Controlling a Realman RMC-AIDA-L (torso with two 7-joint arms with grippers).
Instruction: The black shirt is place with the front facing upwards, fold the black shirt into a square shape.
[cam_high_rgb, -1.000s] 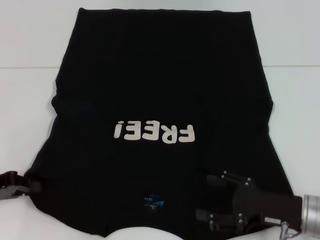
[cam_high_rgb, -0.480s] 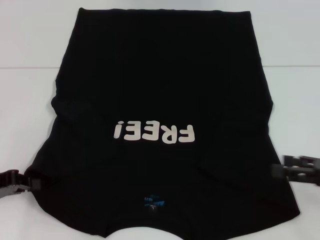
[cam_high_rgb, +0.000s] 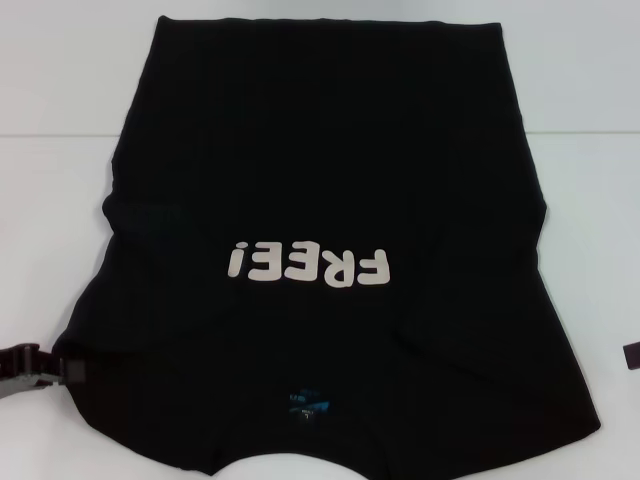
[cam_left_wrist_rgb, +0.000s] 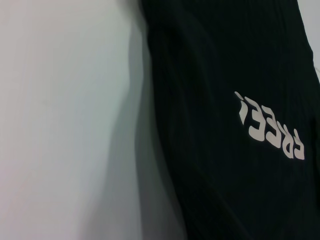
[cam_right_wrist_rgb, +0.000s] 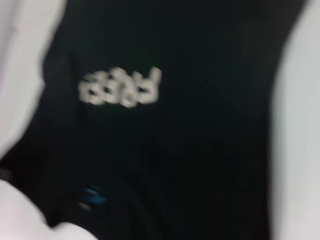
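**Black shirt spread flat, front up, tools at its edges**

We see the white flat worktop (cam_high_rgb: 60, 200) carrying the large plain black short-sleeved cloth shirt (cam_high_rgb: 320, 180), spread front up with its collar towards us. Across its middle runs the off-white "FREE!" lettering (cam_high_rgb: 308, 264), and a small blue neck tag (cam_high_rgb: 305, 402) sits near the collar. Our left tool (cam_high_rgb: 35, 368) touches the shirt's near left edge; we cannot tell its opening. Our right tool (cam_high_rgb: 632, 355) barely shows at the worktop's right side, state unclear.
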